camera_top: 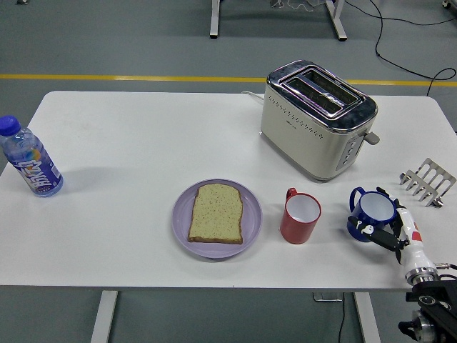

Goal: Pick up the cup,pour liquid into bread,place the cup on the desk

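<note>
A blue cup stands on the white table at the right, near the front edge. My right hand reaches in from the lower right corner. Its fingers are spread around the cup's right and front sides, and the cup still rests on the table. A slice of bread lies on a purple plate at the front centre. Between the plate and the blue cup stands a red mug with a white inside. My left arm is out of view.
A cream and chrome toaster stands behind the cups. At the right edge sits a small metal toast rack. A blue-capped bottle stands at the far left edge.
</note>
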Robot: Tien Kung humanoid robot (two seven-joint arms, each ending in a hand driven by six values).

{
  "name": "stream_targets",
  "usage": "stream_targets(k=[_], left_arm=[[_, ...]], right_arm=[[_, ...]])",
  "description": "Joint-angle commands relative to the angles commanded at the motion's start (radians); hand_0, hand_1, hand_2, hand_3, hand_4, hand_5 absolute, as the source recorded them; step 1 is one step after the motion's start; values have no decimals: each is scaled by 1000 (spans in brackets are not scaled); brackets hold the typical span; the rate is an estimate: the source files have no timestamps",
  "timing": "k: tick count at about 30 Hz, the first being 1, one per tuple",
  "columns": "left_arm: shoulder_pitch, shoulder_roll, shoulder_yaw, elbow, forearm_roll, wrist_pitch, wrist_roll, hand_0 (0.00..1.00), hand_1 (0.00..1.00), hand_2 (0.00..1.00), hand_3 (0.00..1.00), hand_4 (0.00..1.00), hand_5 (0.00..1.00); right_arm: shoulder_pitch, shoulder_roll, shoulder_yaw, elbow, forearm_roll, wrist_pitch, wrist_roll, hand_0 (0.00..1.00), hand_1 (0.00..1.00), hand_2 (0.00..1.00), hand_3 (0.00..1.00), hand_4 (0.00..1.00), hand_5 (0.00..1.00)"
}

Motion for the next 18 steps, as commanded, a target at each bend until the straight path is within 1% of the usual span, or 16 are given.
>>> stream_targets(k=[1,6,7,18], left_arm=[[0,0,-1,0,1,0,0,690,756,773,611,396,998],[1,0,-4,0,5,0,1,690,756,773,611,396,998],[2,0,-4,0,5,0,1,690,756,773,611,396,998],[2,1,5,1,-9,-3,-5,690,756,773,611,396,998]], right_arm=[[0,0,0,-1,0,0,0,822,716,831,836,966,152],[1,1,-3,-5,10,-1,7,822,716,831,836,966,152],[1,1,-4,-6,13,1,9,805,698,804,815,951,138],[9,3,-12,-16,35,15,26,803,693,789,805,939,123]])
